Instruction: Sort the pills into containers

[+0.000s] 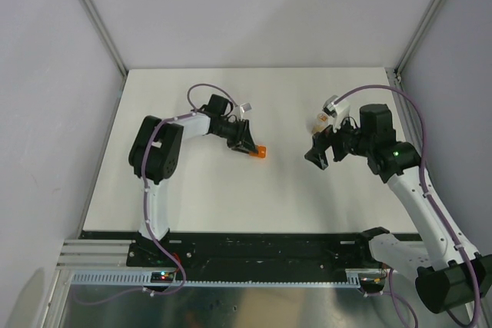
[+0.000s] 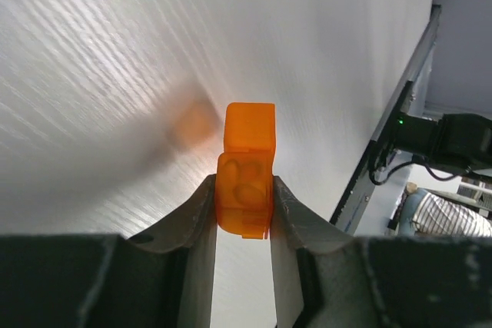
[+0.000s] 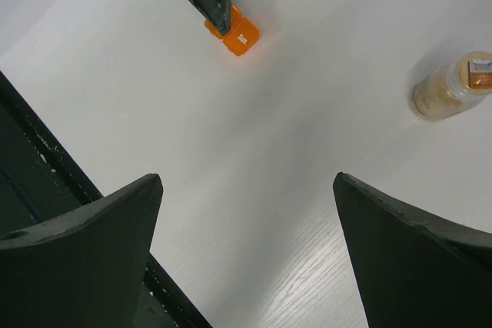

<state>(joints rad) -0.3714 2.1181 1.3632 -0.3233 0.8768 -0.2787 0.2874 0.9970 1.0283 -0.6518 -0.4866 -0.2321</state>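
A robotics laboratory test cell is indicated. A white table (image 1: 231, 197) is enclosed by plain white walls (image 1: 254, 5) framed with aluminium posts (image 1: 91, 14). A left arm (image 1: 157, 151) and a right arm (image 1: 419, 186) are bolted to a black rail (image 1: 269, 245) at the near edge, fronted by a slotted cable duct (image 1: 261, 283), with purple cables (image 1: 201, 85) routed along them.

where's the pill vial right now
In the top view the vial sits on the table right of centre, just beyond the open right gripper and untouched; the right wrist view shows it at right, well apart from the orange box.
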